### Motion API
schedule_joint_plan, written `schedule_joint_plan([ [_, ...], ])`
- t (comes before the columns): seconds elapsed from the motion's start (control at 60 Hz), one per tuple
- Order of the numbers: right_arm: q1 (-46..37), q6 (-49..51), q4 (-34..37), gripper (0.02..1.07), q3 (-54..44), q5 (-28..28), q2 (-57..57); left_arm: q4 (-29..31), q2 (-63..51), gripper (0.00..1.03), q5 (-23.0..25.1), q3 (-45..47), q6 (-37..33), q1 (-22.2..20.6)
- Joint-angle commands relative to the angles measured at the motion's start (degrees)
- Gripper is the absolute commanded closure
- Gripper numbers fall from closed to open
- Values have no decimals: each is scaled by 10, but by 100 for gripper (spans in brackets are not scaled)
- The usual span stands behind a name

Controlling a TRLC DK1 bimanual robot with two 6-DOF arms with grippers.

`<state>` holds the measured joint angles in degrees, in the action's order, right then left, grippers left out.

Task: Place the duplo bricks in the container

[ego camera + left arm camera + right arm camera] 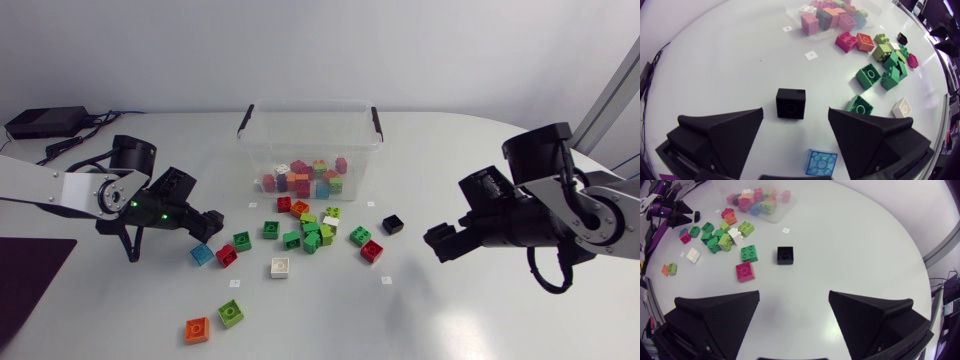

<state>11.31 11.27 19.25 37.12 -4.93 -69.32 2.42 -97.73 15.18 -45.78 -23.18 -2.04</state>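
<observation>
The clear container (262,150) stands at the table's back middle with several coloured duplo bricks inside. More bricks lie scattered in front of it. My left gripper (208,226) is low over the table and open. A small black brick (790,103) sits between its fingertips (795,114) with a gap on each side. A blue brick (821,162) lies beneath the gripper and a green brick (859,105) just beyond one finger. My right gripper (440,243) hangs open and empty to the right of the pile. Another black brick (785,255) lies ahead of its fingertips (794,296).
A red brick (371,251) and a green one (360,236) lie near the right-hand black brick (393,224). A white brick (280,267) sits in front of the pile. An orange brick (197,329) and a lime brick (231,313) lie near the front edge.
</observation>
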Motion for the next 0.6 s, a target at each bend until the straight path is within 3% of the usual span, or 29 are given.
schedule_joint_plan([
  [0.0, 8, 16, -10, 7, 8, -3, -13, -11, -18, 18, 6, 10, -13, 4],
  [0.233, 29, 28, -11, 7, 3, 0, -17, -42, -50, 30, 10, 6, -11, -2],
  [0.583, 40, 40, -83, 13, 25, 0, -118, -78, -56, 64, 42, 22, -12, -1],
])
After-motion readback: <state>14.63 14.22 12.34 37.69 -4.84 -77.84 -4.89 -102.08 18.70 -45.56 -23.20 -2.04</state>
